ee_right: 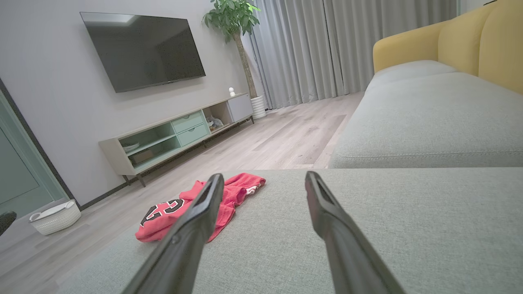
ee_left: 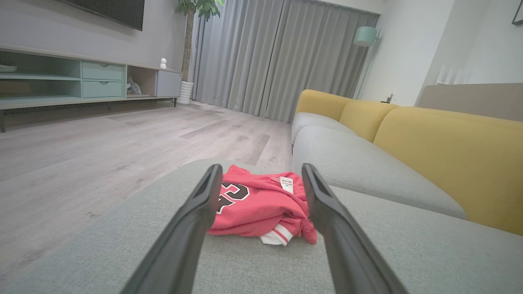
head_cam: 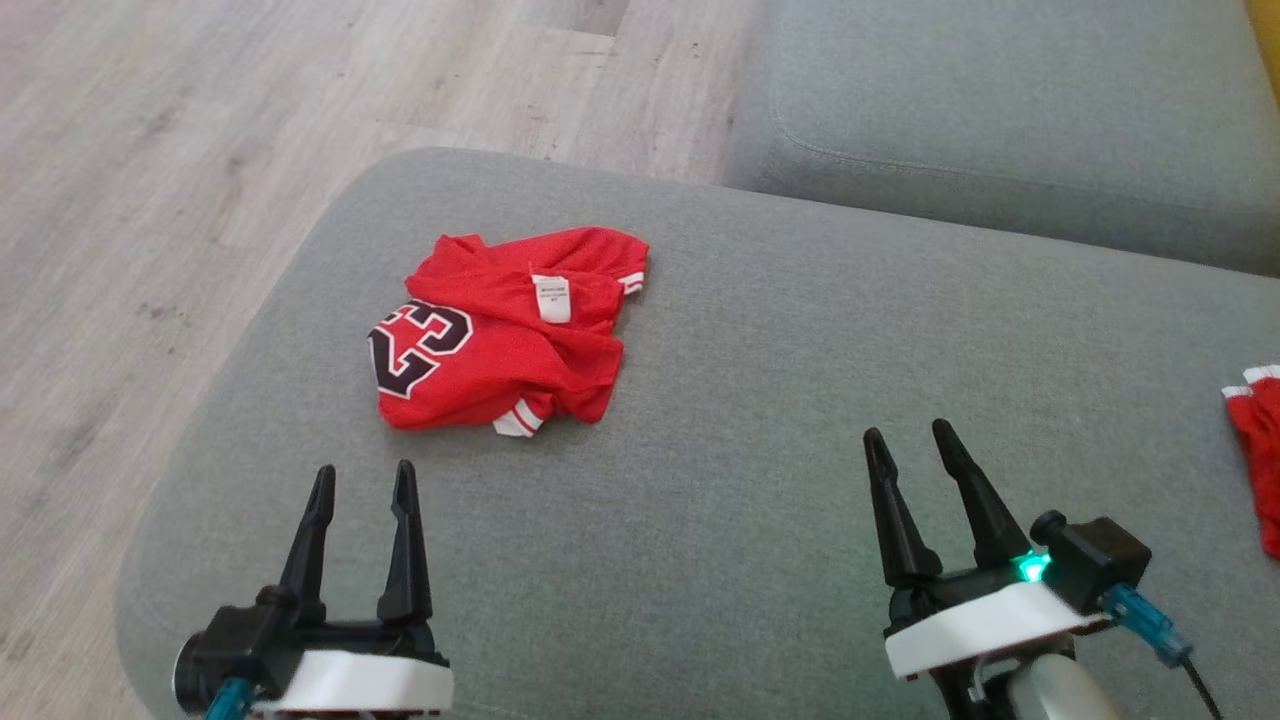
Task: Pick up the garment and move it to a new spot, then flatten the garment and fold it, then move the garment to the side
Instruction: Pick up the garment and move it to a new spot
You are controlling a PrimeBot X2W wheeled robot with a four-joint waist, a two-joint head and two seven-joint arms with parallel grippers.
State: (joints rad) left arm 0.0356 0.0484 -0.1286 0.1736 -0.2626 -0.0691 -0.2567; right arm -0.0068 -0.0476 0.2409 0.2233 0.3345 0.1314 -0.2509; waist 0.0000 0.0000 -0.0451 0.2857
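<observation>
A crumpled red jersey, the garment (head_cam: 505, 335), lies on the grey sofa cushion (head_cam: 760, 380), with a black number 23 and a white label showing. My left gripper (head_cam: 362, 482) hovers open near the cushion's front, a short way short of the garment (ee_left: 255, 204), which shows between its fingers. My right gripper (head_cam: 912, 440) stands open to the right, over bare cushion, with nothing between its fingers. In the right wrist view the garment (ee_right: 171, 212) lies to the left, partly behind the left finger.
Another red piece of cloth (head_cam: 1258, 440) pokes in at the cushion's right edge. A second grey seat (head_cam: 1000, 110) lies beyond, with yellow backrests (ee_left: 449, 143). Wooden floor (head_cam: 150, 200) drops off to the left. A TV cabinet (ee_right: 179, 134) and white basket (ee_right: 55, 216) stand farther off.
</observation>
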